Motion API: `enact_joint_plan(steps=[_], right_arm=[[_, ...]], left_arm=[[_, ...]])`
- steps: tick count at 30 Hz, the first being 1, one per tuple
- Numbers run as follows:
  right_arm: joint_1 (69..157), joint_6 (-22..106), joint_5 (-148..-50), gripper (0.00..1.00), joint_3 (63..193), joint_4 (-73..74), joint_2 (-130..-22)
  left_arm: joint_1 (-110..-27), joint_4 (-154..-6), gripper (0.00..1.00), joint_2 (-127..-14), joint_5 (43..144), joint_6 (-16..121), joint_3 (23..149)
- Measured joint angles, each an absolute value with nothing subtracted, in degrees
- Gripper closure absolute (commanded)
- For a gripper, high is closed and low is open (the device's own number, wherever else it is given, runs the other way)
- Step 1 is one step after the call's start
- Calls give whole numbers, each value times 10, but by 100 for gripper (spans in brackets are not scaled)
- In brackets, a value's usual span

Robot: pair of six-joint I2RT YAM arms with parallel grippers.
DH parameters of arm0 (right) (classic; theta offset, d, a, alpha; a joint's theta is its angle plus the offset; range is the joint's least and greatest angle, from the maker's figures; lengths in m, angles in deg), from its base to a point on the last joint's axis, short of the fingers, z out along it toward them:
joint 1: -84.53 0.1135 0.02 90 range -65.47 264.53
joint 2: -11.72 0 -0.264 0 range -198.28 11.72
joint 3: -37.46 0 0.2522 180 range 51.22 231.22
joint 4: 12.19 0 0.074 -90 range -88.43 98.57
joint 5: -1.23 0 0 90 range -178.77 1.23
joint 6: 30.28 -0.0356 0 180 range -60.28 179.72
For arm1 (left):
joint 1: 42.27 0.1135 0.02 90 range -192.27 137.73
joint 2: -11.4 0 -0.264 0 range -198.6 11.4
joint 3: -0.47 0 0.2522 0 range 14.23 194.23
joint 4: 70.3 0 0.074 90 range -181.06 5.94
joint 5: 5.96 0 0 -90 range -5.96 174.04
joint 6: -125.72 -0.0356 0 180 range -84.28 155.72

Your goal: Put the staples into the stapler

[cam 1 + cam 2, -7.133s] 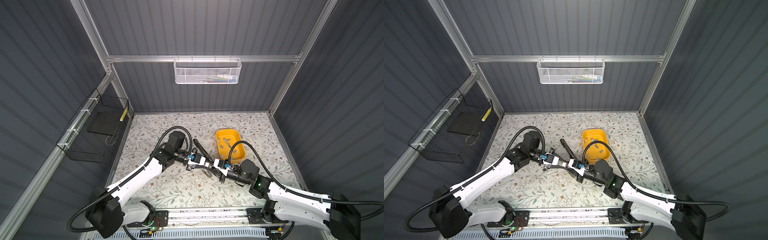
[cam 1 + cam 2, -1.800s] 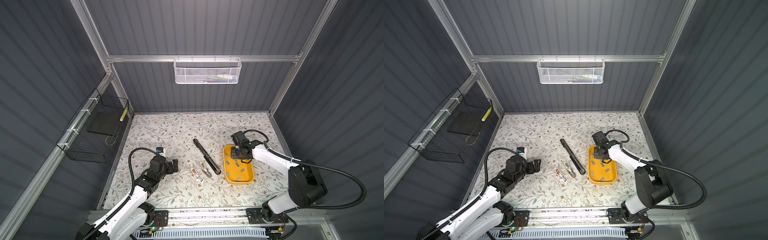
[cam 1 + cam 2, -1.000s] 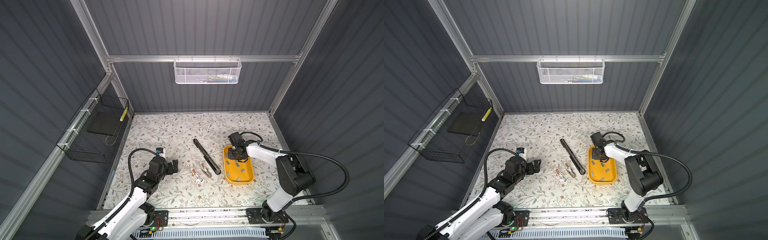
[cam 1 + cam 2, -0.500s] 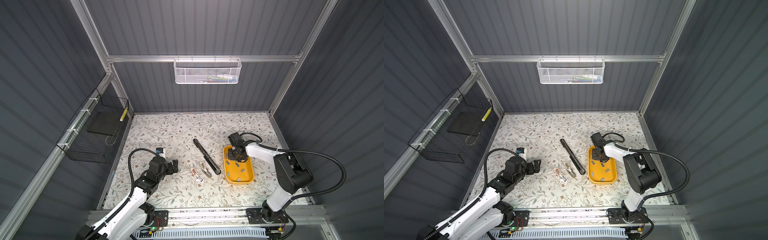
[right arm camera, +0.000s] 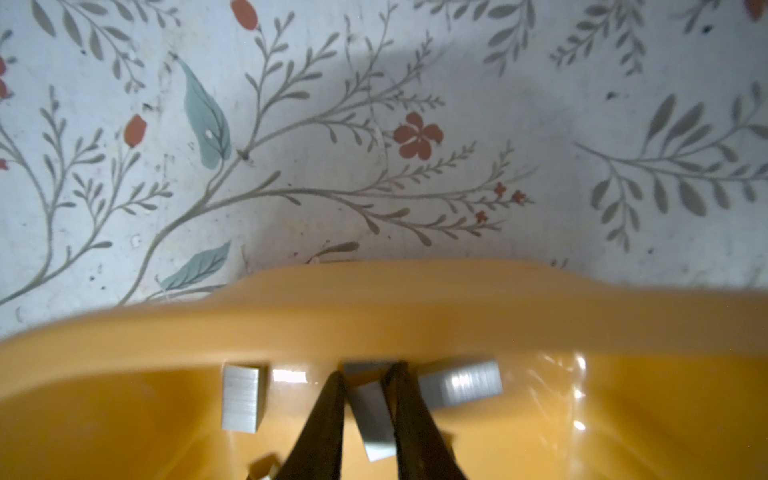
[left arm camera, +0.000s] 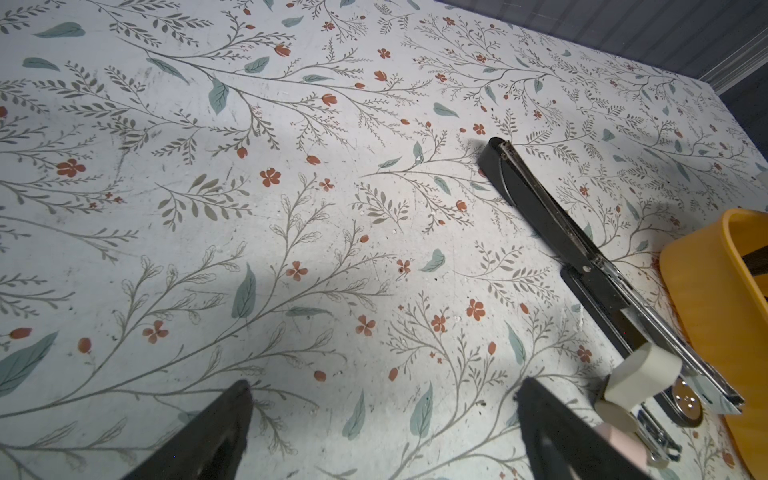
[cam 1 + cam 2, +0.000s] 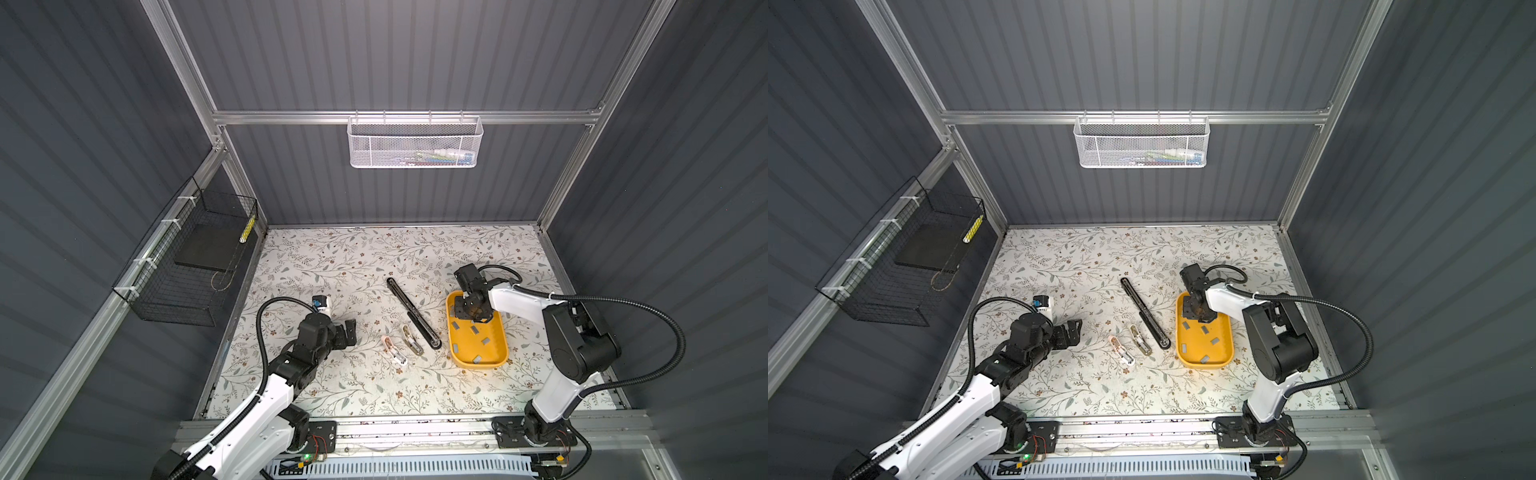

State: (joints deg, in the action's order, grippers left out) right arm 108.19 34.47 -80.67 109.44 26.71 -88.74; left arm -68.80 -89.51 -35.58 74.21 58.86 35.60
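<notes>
The flowered surface [image 7: 332,266] fills the lower half of both top views. On it, right of the middle, stands the yellow tray [image 7: 478,365] with the staples [image 7: 485,341] scattered inside. Just left of the tray the long black stapler [image 7: 411,313] lies opened out flat, with two small staplers [image 7: 412,340] beside its lower end. The left pincer [image 7: 347,332] hovers at the lower left, well apart from all this, its jaws spread wide and empty. The right pincer [image 5: 368,372] reaches into the upper end of the tray, and in the right wrist view its jaws are still part open on both sides of one staple strip [image 5: 372,419] near the tray wall. So the step in hand is, I think, picking up a strip. The next move calls for a straight lift without losing the thin strip, then for lining it up along the open channel of the black stapler
</notes>
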Motion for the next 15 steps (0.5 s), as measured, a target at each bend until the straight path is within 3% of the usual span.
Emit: enact_joint_plan(steps=[15], right_arm=[[1082,343,-806,87,1105,266,-898]], left_arm=[[-688,-895,0,-356,742,589,356]])
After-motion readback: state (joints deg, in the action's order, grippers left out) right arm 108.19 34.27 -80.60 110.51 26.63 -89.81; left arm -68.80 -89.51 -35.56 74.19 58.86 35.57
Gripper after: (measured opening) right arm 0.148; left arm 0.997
